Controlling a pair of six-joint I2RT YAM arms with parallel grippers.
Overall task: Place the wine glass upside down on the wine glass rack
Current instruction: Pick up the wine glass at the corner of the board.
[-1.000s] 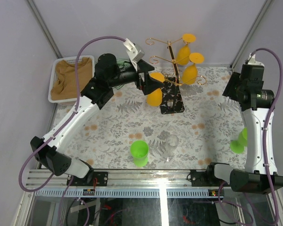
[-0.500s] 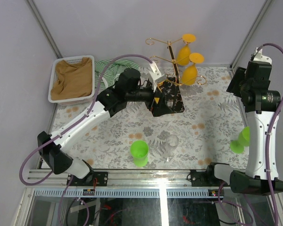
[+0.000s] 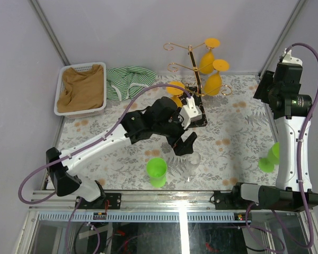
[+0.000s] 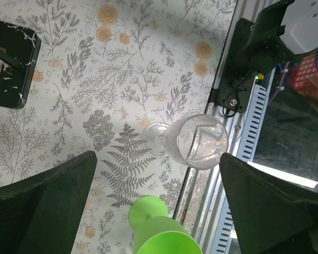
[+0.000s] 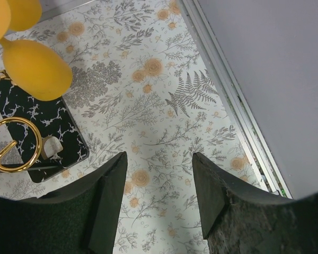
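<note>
Crowding wine glass [image 4: 193, 142]: green glass [image 4: 158, 233] (just beside), L pincer [image 3: 184, 145] open nearby.

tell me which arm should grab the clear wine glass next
left: the left gripper, open, hangs right over the clear wine glass; the right gripper sits off by the rack

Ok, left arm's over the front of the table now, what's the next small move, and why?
Probably lower the left gripper around the clear wine glass: it sits beyond the open fingers, not yet grasped. Watch the green glass close beside it.
</note>
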